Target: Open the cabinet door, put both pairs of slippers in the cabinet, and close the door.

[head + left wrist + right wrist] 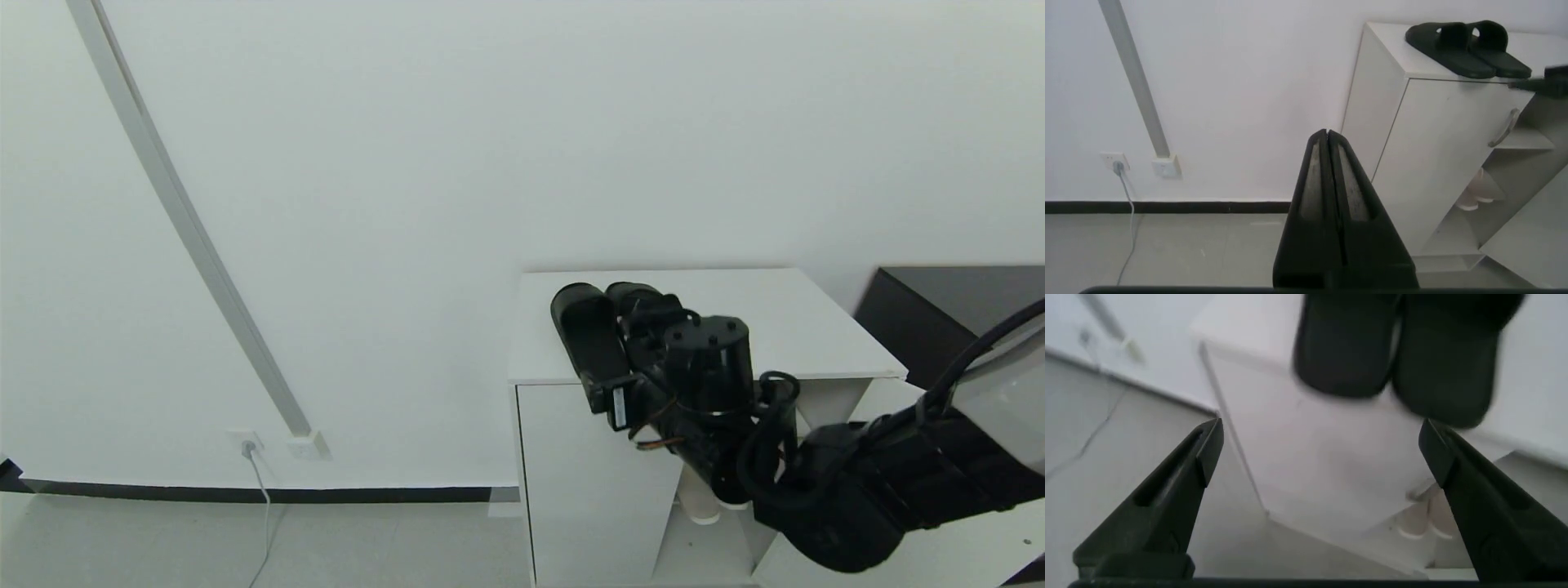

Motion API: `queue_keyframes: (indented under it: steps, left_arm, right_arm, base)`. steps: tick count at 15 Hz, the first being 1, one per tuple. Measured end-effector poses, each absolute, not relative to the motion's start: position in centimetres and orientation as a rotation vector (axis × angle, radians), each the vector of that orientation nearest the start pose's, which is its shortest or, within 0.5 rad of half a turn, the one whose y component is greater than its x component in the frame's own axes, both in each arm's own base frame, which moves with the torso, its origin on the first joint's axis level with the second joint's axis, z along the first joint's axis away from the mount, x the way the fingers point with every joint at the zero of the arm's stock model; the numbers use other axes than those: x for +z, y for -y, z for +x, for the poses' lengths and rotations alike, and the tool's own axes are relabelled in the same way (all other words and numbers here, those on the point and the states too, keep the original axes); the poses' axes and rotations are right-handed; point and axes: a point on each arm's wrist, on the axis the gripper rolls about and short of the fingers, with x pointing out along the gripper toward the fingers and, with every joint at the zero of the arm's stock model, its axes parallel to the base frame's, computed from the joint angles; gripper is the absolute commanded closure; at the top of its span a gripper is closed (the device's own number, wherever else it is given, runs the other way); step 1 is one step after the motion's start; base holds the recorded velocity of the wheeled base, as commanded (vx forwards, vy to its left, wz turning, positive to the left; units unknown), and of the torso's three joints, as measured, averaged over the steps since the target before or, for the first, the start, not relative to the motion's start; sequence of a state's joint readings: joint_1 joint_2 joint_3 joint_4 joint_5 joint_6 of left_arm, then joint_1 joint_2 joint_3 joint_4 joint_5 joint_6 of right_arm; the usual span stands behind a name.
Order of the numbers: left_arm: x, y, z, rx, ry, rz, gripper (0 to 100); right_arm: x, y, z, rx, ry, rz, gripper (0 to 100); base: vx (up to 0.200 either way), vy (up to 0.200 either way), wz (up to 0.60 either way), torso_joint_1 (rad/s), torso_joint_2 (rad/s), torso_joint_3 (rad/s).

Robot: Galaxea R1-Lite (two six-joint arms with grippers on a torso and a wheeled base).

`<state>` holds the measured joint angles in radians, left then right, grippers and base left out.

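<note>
Step in hand: pickup of the pair of black rubber slide slippers (584,322) atop the white cabinet (571,474). The right gripper (1320,431) is spread wide. It should advance to straddle both, then clamp. The left gripper (1327,135) is closed on nothing.

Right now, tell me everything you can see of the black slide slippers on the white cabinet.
The two black slide slippers look like matte rubber, each with one wide strap. They lie flat, side by side, on the white cabinet's top, toes toward the wall, heels at its front edge. The open right gripper is at the heels; contact is unclear.
</note>
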<state>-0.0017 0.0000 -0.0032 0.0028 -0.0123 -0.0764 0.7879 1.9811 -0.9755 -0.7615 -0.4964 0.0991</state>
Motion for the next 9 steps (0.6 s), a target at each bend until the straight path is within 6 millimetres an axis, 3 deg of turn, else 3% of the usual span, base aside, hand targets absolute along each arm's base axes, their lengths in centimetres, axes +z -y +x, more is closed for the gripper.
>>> queue_keyframes:
  steps: [4, 9]
  left_arm:
    - [7.6, 0.0, -2.3, -0.014, -0.001, -0.078, 100]
    - [7.6, 0.0, -2.3, -0.014, -0.001, -0.079, 100]
  right_arm:
    - [15.8, -25.7, 28.9, 0.177, -0.209, -0.013, 0]
    - [13.7, -24.9, 30.9, 0.123, -0.245, -0.003, 0]
  base:
    - [0.0, 0.0, 0.0, 0.0, 0.0, 0.0]
    - [0.2, 0.0, 0.0, 0.002, 0.0, 0.001]
